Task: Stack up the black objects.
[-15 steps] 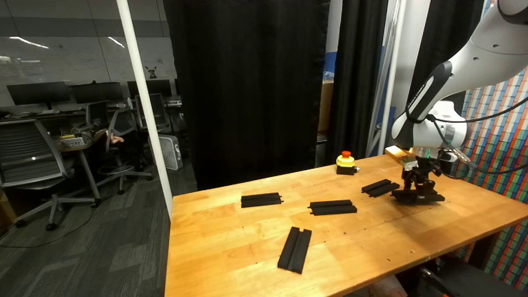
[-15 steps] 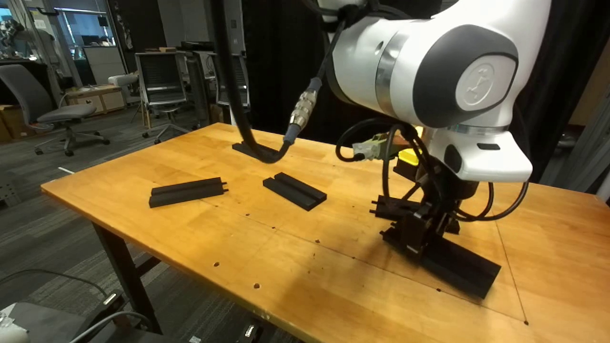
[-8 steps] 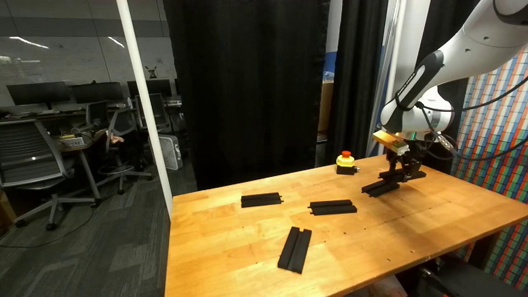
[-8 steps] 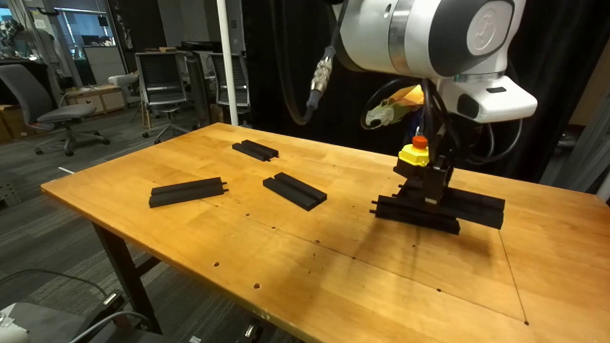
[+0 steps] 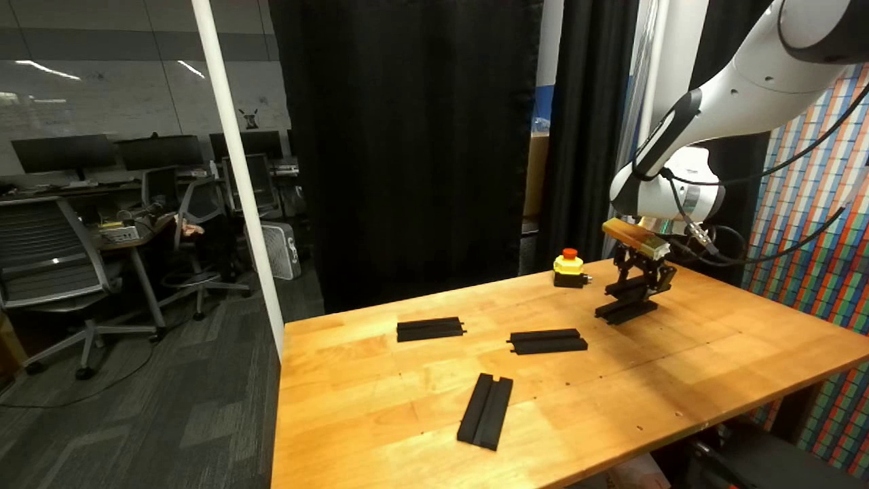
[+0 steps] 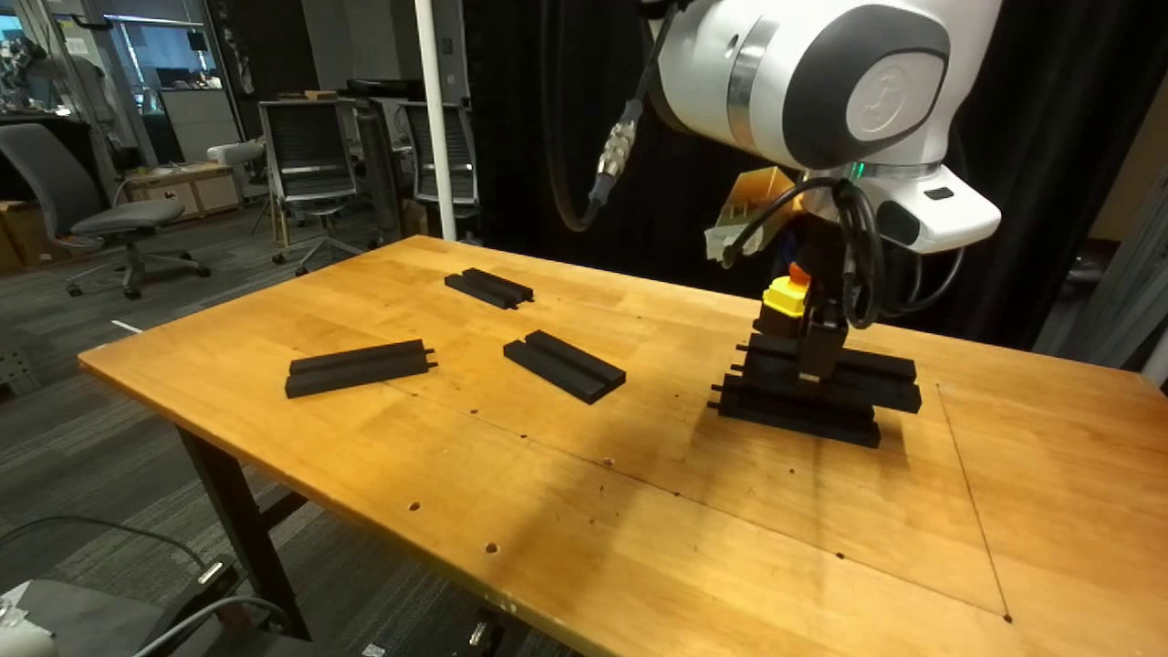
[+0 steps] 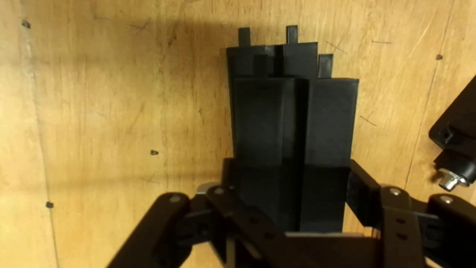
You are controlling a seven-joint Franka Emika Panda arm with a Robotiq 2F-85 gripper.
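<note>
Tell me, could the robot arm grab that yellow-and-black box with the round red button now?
Probably not yet: its gripper is clamped on a flat, matte black bar, though nothing covers the box.

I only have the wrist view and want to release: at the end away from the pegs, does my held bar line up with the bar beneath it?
Observer: It doesn't look lined up. In an exterior view, that end of the held bar juts out past the end of the lower bar. Whether the two touch, I can't tell.
Operator: Understood. Besides these two, is anything left to stack?
Observer: Yes, three more black bars lie apart from each other on the table, in both exterior views.
</note>
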